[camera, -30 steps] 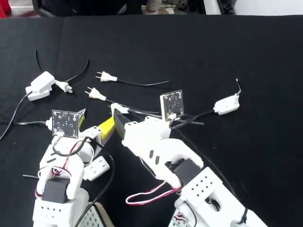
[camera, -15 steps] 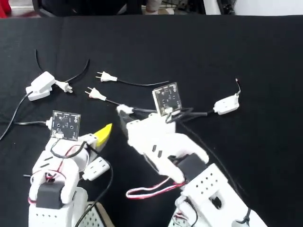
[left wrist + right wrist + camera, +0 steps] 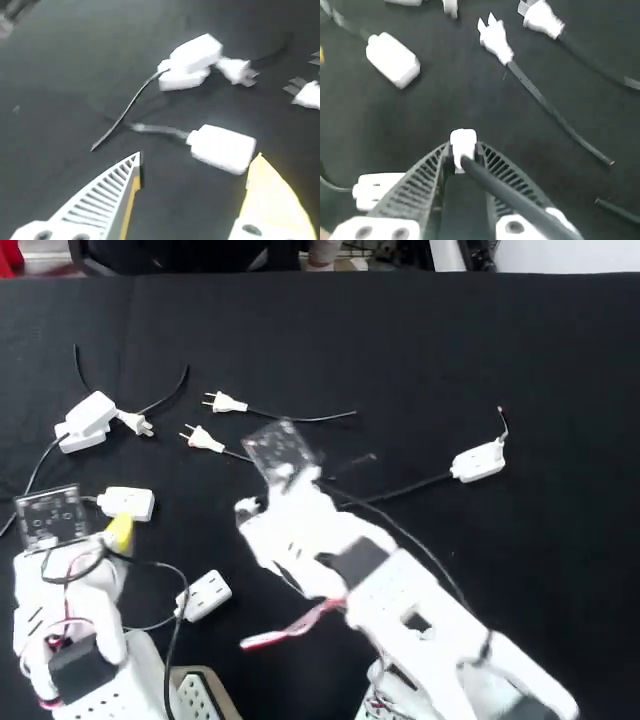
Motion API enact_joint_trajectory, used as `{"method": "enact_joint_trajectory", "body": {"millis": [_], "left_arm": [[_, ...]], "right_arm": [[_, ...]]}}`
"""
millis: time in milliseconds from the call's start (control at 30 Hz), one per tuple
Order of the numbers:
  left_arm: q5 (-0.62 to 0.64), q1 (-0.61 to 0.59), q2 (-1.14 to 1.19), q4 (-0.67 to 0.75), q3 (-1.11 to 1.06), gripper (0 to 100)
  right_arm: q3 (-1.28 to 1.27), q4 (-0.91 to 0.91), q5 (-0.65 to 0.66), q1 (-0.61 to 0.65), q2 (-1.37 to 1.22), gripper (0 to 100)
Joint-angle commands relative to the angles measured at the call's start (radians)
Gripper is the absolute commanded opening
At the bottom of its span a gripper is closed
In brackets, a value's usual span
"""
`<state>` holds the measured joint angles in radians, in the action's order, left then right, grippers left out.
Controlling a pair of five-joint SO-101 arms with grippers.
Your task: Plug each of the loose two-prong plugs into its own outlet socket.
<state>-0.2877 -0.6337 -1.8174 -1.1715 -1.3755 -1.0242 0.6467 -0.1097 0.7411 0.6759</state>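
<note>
My right gripper is shut on a white two-prong plug whose black cord trails back over the fingers; in the high view this gripper sits mid-table. My left gripper is open just short of a white outlet socket, which lies on the cloth by the yellow finger. Two loose plugs lie beyond the right gripper. Another socket at the far left has a plug lying against it.
One more socket lies at the right with its cord running toward the right arm. A fourth socket rests close to the left arm's base. Thin black cords cross the black cloth around the plugs.
The left arm swung left, uncovering the socket that now lies before its open gripper. The right arm turned and moved a little lower with the plug still in its gripper.
</note>
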Motion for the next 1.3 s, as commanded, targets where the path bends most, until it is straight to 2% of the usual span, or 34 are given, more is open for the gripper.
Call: {"method": "enact_joint_trajectory", "body": {"millis": [0, 133, 233, 500, 700, 1267], "left_arm": [[-0.014, -0.093, -0.003, 0.077, -0.050, 33], [-0.017, -0.162, -0.002, 0.199, -0.157, 33], [-0.061, -0.177, -0.002, 0.218, -0.199, 33], [-0.049, -0.189, -0.003, 0.224, -0.263, 33], [0.031, -0.196, -0.003, 0.216, -0.292, 33], [0.029, -0.186, -0.002, 0.176, -0.311, 33]], "right_arm": [[0.140, 0.041, 0.003, 0.037, -0.159, 1.1], [0.159, 0.071, -0.014, 0.164, -0.228, 1.1], [0.154, 0.069, -0.063, 0.206, -0.228, 1.1], [0.099, 0.002, -0.124, 0.242, -0.228, 1.1], [0.054, -0.066, -0.163, 0.265, -0.228, 1.1], [0.053, 0.028, -0.215, 0.265, -0.226, 1.1]]}}
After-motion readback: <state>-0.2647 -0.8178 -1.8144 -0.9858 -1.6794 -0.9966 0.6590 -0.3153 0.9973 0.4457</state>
